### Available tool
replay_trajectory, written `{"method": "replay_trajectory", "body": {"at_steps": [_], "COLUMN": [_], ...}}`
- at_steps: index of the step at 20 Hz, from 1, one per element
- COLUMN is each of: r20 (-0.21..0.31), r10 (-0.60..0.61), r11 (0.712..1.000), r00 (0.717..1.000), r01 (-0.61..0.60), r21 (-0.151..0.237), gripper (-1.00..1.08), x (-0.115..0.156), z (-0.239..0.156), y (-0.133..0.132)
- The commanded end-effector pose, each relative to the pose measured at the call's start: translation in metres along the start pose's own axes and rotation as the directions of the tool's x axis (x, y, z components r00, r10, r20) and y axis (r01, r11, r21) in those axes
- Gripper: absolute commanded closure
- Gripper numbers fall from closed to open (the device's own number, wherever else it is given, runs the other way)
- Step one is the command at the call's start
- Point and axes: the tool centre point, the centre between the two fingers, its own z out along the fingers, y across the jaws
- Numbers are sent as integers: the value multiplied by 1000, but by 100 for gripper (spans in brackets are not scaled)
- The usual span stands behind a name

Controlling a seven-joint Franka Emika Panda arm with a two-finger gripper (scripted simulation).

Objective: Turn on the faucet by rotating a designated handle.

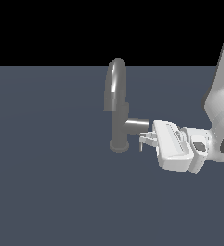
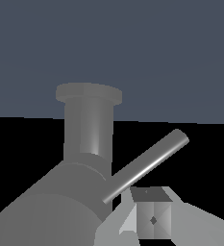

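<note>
The grey faucet (image 1: 119, 120) stands upright, with its arched spout (image 1: 115, 84) on top and a round base (image 1: 118, 145). Its short side cylinder (image 1: 137, 126) points toward the exterior view's right. My white gripper (image 1: 144, 140) reaches in from that side, just below and beside the cylinder's end. In the wrist view the thin handle (image 2: 144, 168) slants out from the cylinder (image 2: 51, 211), and one finger (image 2: 152, 218) sits close under the rod. The second finger shows too, with only a small gap between the jaws.
The faucet stands on a plain dark blue-grey surface (image 1: 51, 192). My arm's white links (image 1: 221, 110) fill the exterior view's right edge.
</note>
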Motion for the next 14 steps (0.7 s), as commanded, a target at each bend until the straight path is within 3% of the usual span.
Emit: {"method": "replay_trajectory", "body": {"at_steps": [1, 7, 8, 9, 14], "r20": [-12, -14, -14, -22, -20], "r10": [23, 35, 35, 3, 12], "r11": [1000, 999, 999, 1000, 1000], "r00": [1000, 999, 999, 1000, 1000], "r01": [-23, -35, -35, -3, -12], "r21": [6, 8, 8, 26, 22], "gripper": [108, 108, 108, 108, 108], "x": [23, 46, 46, 28, 36], "z": [1, 0, 0, -14, -11], "y": [-1, -7, -7, -15, -27]}}
